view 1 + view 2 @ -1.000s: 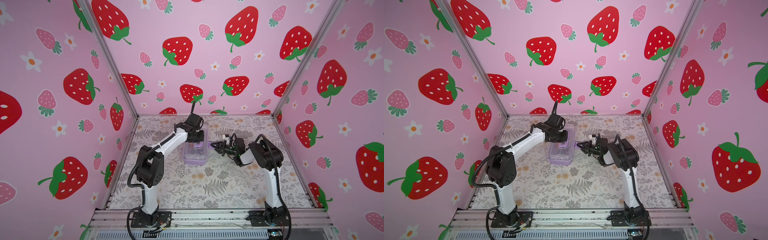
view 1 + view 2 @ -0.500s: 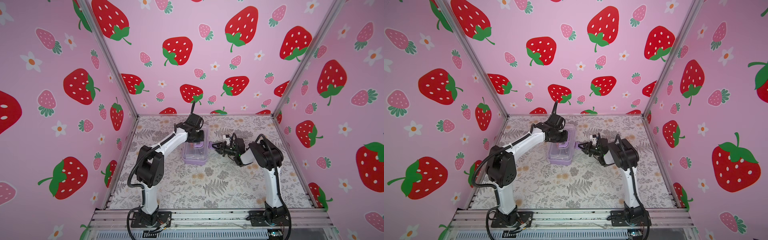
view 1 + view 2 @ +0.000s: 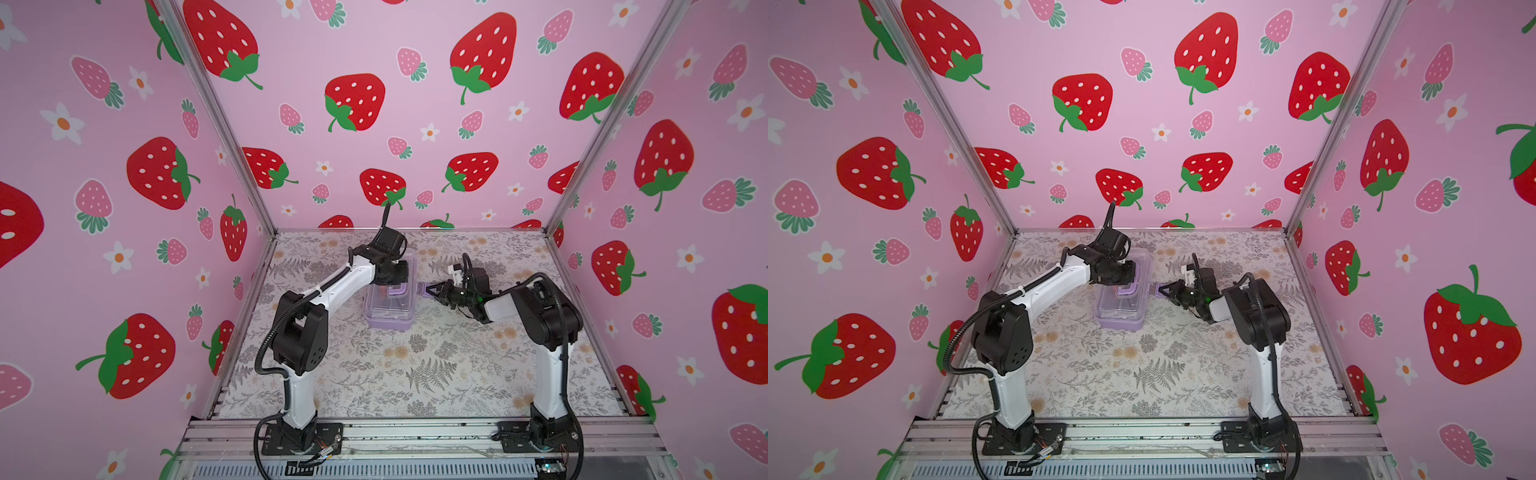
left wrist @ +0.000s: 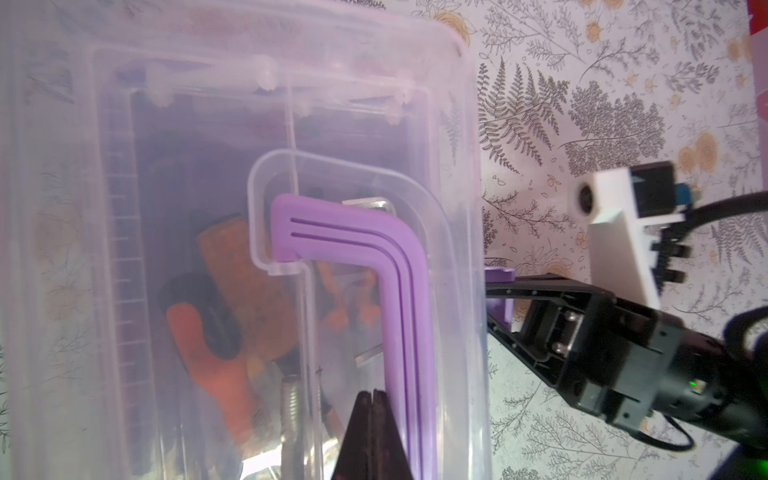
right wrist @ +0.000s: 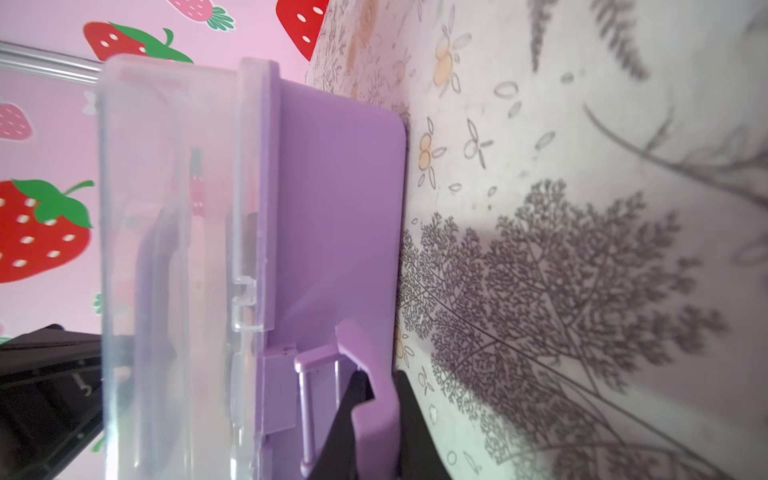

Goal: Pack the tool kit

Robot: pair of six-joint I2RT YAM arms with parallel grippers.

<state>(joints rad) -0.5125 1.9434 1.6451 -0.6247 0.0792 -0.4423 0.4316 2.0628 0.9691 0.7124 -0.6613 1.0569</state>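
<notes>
Kit (image 3: 388, 307) lies flat on the mat (image 3: 415, 365), directly under the left jaws and just ahead of the right jaws; both top views agree (image 3: 1119, 309).

Left gripper (image 4: 372, 395): jaws fully closed, nothing between them. The joined tips point down at the clear lid (image 4: 208, 166). The purple handle (image 4: 374, 237) lies flat in its recess right beside the tips, on the side toward the right arm. Tips look to be touching the lid, but from the wrist view I cannot be sure of contact.

Right gripper (image 5: 380, 386): jaws nearly closed and clamped on the purple latch (image 5: 365, 361), one finger on each face of it. The latch sticks out from the kit's lilac base (image 5: 332, 187), away from the lid rim and not snapped over it. In the left wrist view the same latch (image 4: 500, 274) shows between the right gripper's (image 4: 492, 307) black fingers at the kit's side wall. In a top view the right gripper (image 3: 430, 289) comes in low and level, against the kit's side.

Lid sits down on the base along the edge I can see in the right wrist view.

Through the lid, beyond the left tips: pliers (image 4: 232, 299) with orange and black grips, plus some metal parts too blurred to name.
</notes>
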